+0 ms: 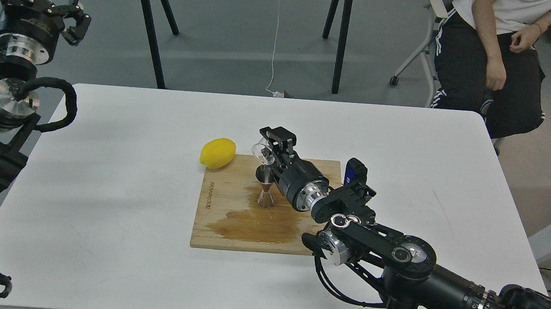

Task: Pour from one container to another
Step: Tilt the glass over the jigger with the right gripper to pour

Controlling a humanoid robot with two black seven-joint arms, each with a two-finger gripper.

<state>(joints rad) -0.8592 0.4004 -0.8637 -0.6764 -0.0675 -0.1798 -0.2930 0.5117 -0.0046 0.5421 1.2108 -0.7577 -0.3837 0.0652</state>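
Gripping the small clear glass cup [261, 152], the right gripper [270, 147] held it tipped on its side directly above the steel jigger [265, 187], its black fingers closed around the cup. Cup and jigger sat very near one another; whether the rim touched the jigger's top could not be told. The jigger stood upright on a wooden cutting board [223, 204] in the middle of the white table [109, 172], and a dark wet stain [256, 226] spread over the board in front of the jigger. A yellow lemon [218, 153] lay at the board's far left corner, just beside the cup. The left gripper [74, 17] hung raised off the table's far left corner, well apart from the board, its fingers spread and holding nothing. A seated person [498, 49] was visible beyond the table's far right side.
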